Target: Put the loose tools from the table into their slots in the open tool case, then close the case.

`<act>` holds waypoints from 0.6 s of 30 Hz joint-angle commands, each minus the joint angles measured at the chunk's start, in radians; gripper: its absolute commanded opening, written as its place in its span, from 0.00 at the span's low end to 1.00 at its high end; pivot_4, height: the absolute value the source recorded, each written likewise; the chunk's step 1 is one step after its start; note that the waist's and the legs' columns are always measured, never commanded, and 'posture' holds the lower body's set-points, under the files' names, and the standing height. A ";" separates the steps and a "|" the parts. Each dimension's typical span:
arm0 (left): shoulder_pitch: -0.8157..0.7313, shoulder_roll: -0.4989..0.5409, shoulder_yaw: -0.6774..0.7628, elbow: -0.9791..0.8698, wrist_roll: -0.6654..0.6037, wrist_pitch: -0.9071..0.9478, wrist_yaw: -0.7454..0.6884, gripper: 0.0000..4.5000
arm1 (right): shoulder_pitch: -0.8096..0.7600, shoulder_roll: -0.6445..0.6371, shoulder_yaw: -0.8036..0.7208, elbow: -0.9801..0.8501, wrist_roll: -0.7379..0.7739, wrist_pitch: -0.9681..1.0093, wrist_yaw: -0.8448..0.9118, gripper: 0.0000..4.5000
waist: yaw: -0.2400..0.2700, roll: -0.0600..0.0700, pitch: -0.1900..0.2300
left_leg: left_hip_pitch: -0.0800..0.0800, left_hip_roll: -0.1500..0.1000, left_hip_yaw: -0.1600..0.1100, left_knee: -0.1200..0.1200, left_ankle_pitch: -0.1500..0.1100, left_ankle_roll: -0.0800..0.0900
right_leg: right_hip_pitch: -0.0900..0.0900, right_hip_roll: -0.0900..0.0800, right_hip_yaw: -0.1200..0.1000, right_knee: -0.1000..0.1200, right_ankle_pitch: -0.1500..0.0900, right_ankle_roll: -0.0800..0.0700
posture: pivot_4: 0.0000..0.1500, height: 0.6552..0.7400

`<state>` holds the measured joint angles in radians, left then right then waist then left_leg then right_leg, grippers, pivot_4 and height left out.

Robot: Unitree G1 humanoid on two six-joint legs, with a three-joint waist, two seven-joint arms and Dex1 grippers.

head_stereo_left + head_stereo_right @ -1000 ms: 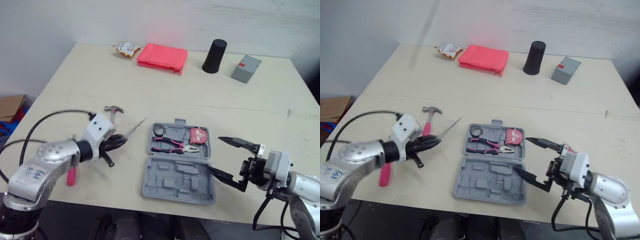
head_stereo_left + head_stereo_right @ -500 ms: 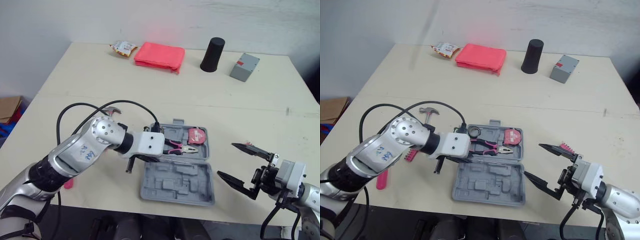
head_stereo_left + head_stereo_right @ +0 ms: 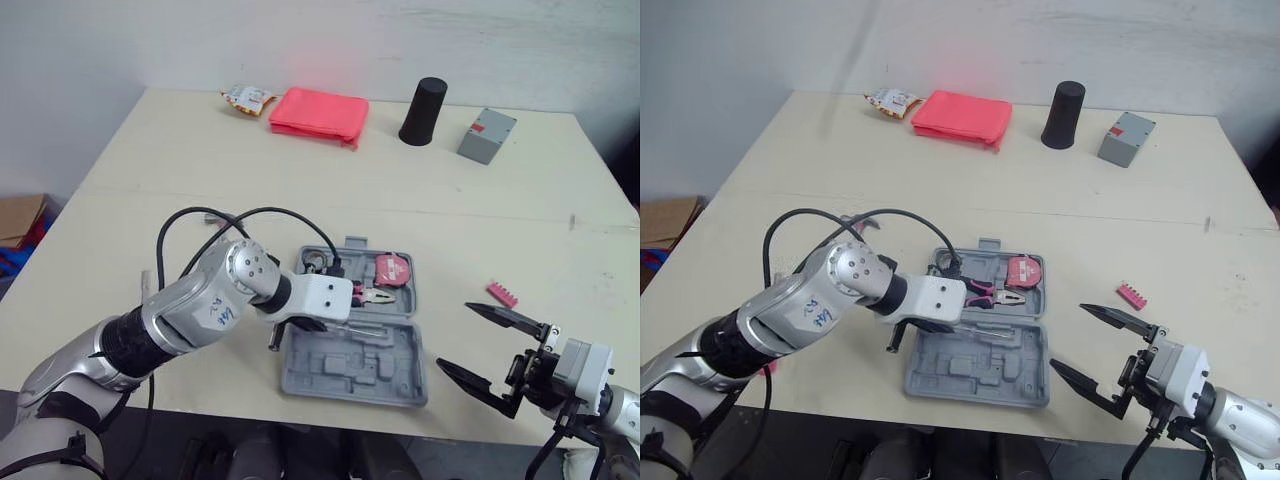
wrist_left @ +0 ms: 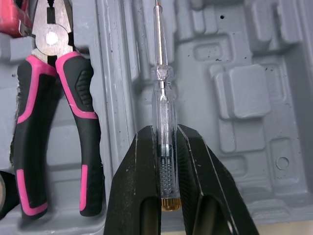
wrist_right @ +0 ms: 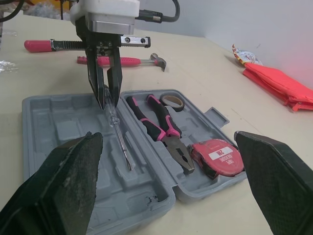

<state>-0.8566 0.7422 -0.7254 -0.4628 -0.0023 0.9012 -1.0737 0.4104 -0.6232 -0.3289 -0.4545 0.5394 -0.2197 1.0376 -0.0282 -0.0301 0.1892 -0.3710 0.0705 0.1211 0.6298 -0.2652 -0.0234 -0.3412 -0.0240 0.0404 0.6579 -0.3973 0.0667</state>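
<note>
- At the lower right of the left eye view, the right gripper (image 3: 455, 337) was held off the table's near edge with its jaws spread wide and nothing between them. It was well apart from the tool case (image 3: 400, 362).
- Over the near half of the case, at centre frame, the left gripper (image 4: 165, 131) was seen pinching a clear-handled screwdriver (image 4: 159, 83) by the butt end of its handle.
- The screwdriver's long axis was carried straight on from the jaws. The shaft ran rightward in the frame, beside the hinge ridge and parallel to the pliers (image 4: 54, 98) seated in the far half.
- In the right wrist view the tip was seen tilted down toward the moulded tray. Contact could not be judged.
- A lowering along that same line was judged to be what seating required.
- Farther out, a pink bit strip (image 3: 503, 294) lay on the table right of the case, and a hammer (image 5: 122, 60) lay left of the case.
</note>
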 commanded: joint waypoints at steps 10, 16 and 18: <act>-0.006 0.003 -0.015 -0.017 0.080 0.032 0.026 0.01 | 0.007 -0.010 -0.030 -0.076 0.023 0.008 -0.021 1.00 | 0.000 0.000 0.000 | 0.000 0.000 0.000 0.000 0.000 0.000 | 0.000 0.000 0.000 0.000 0.000 0.000 | 1.00 1.00; 0.002 0.018 -0.023 -0.001 0.094 -0.002 0.023 0.01 | 0.006 -0.013 -0.031 -0.103 0.024 0.031 -0.039 1.00 | 0.000 0.000 0.000 | 0.000 0.000 0.000 0.000 0.001 0.000 | 0.000 -0.001 0.000 0.001 0.000 0.000 | 1.00 1.00; 0.001 0.011 -0.019 0.011 0.102 -0.014 0.029 0.01 | 0.008 -0.015 -0.031 -0.112 0.024 0.039 -0.045 1.00 | 0.000 0.000 0.000 | 0.000 -0.001 0.000 0.000 0.001 0.000 | 0.000 -0.001 0.000 0.001 0.000 0.000 | 1.00 1.00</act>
<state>-0.8553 0.7499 -0.7514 -0.4598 0.0688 0.8934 -1.0510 0.4126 -0.6264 -0.3290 -0.5208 0.5410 -0.1854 1.0014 -0.0278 -0.0301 0.1892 -0.3707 0.0699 0.1207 0.6298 -0.2644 -0.0228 -0.3410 -0.0246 0.0403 0.6592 -0.3971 0.0668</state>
